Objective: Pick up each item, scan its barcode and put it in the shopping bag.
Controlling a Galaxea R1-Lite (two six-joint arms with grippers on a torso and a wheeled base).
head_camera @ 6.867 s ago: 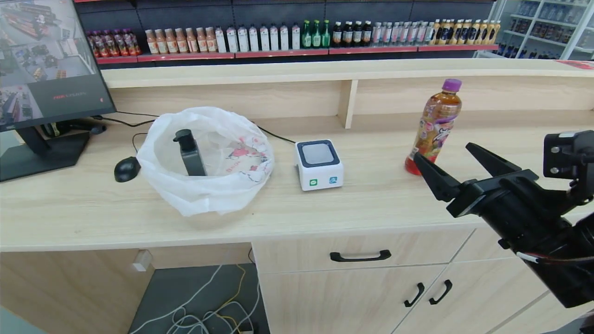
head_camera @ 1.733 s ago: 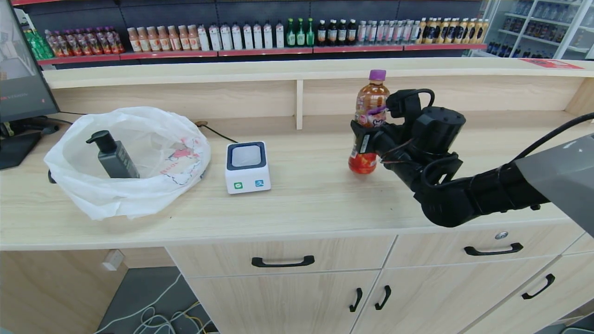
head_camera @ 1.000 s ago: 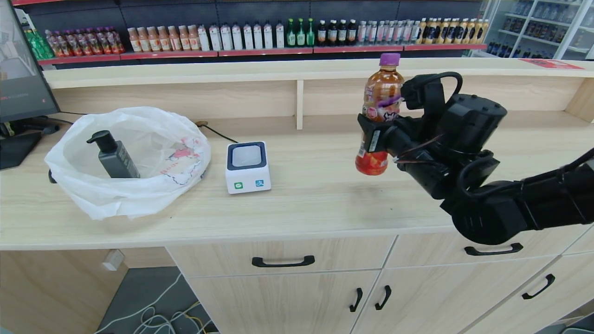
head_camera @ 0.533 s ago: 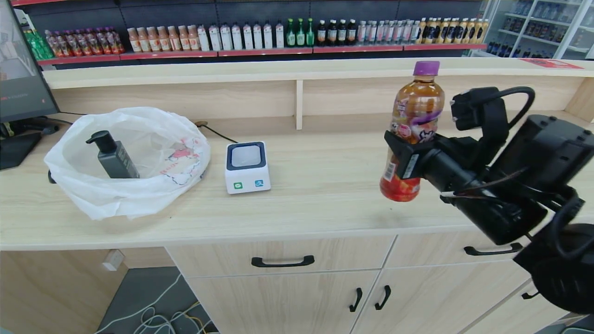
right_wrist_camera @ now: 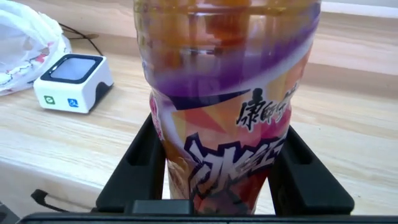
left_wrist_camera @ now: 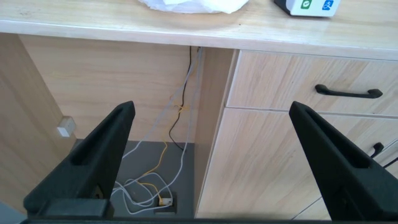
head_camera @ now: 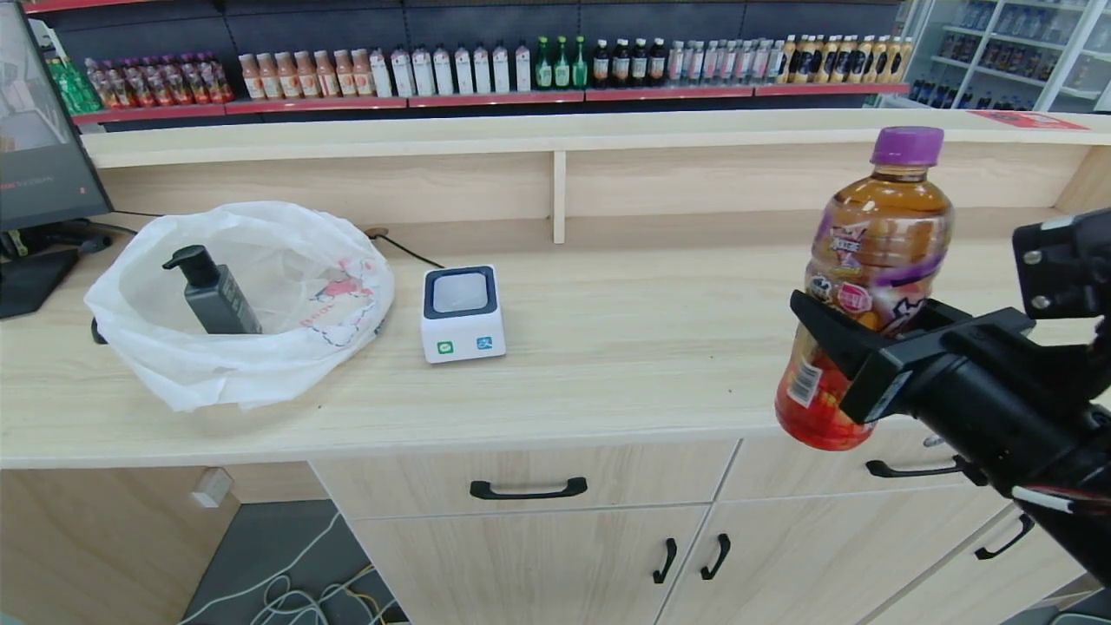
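At nine o'clock on the counter [head_camera: 608,365], the shopping bag [head_camera: 286,347] holds a pump bottle [head_camera: 211,291]. The scanner [head_camera: 463,312] sits at the bag's three o'clock. At the scanner's four o'clock, the right gripper [head_camera: 855,338] clamps the upright drink bottle [head_camera: 877,234] in the air. The left gripper [left_wrist_camera: 211,109] hangs wide open above the counter's edge.

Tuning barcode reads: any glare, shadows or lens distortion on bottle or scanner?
Head view: counter edge bows, wide-angle lens; scanner window reflects pale light; bottle evenly lit, no hard shadow. Right wrist view: bottle shows no strong glare, pincer dark beside it.
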